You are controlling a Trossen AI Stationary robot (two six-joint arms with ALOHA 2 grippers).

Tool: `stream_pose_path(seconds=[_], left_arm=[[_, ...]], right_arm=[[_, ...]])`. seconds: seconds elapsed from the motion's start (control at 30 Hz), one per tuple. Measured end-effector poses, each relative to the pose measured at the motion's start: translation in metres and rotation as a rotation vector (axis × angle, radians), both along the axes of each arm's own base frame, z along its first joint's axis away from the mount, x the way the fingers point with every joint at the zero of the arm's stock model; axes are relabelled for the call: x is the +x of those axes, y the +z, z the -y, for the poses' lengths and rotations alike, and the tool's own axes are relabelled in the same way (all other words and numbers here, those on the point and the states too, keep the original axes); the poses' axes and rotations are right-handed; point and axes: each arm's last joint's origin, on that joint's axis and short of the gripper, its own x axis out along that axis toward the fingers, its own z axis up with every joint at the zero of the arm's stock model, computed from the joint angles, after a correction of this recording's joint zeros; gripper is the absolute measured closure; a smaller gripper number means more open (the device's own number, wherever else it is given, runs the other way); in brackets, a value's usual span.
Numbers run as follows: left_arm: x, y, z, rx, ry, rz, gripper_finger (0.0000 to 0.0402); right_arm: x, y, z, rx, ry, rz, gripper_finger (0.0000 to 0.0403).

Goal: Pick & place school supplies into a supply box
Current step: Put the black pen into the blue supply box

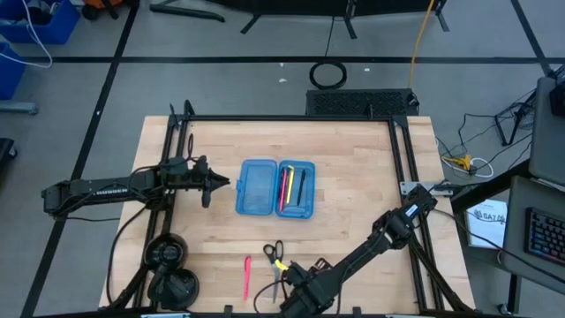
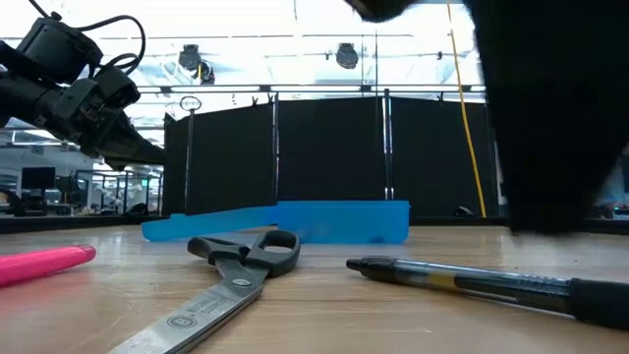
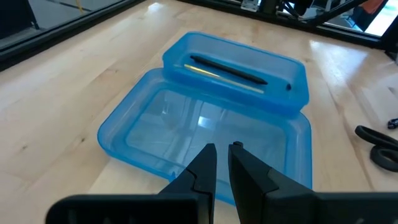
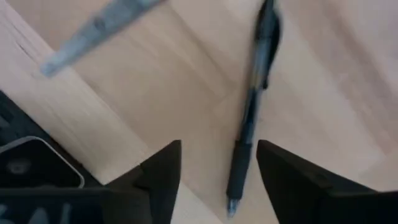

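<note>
The bench [image 1: 353, 177] carries everything, and the supply box [image 1: 275, 187] lies open well ahead of the right claw [image 4: 217, 174], its right half already holding pens, probably so further items can drop straight in. The right arm reaches low along the bench's near edge, wrist tipped down. Its claw stands spread wide and empty, straddling a black pen [image 4: 252, 118] lying flat between the fingers, a pose suited to closing on the barrel. The scissors [image 2: 231, 270] lie just beside it, a pink pen [image 1: 247, 276] farther off. The left claw [image 3: 222, 163], nearly shut on nothing, hovers beside the box's empty half.
</note>
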Motion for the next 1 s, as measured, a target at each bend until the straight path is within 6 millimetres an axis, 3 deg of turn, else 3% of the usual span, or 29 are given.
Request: stream_pose_path(seconds=[0.2,0.37,0.53,0.77,0.9,1.0], left_arm=[[0.0,0.0,0.0,0.012,-0.004,0.0,0.0355],[0.0,0.0,0.0,0.014,-0.004,0.001,0.0355],[0.0,0.001,0.0,0.015,-0.004,0.004,0.0355],[0.0,0.001,0.0,0.014,-0.004,0.005,0.0355],[0.0,0.001,0.0,0.014,-0.005,0.005,0.0355],[0.0,0.001,0.0,0.014,-0.005,0.005,0.0355]], right_arm=[[-0.009,-0.03,0.01,-0.007,-0.025,-0.111,0.0198],[-0.024,-0.065,0.021,0.009,-0.059,-0.244,0.0221],[-0.034,-0.088,0.031,0.064,-0.077,-0.292,0.0252],[-0.034,-0.09,0.035,0.037,-0.086,-0.268,0.0304],[-0.033,-0.09,0.036,0.045,-0.039,-0.266,0.0369],[-0.032,-0.084,0.038,0.036,-0.026,-0.235,0.0377]])
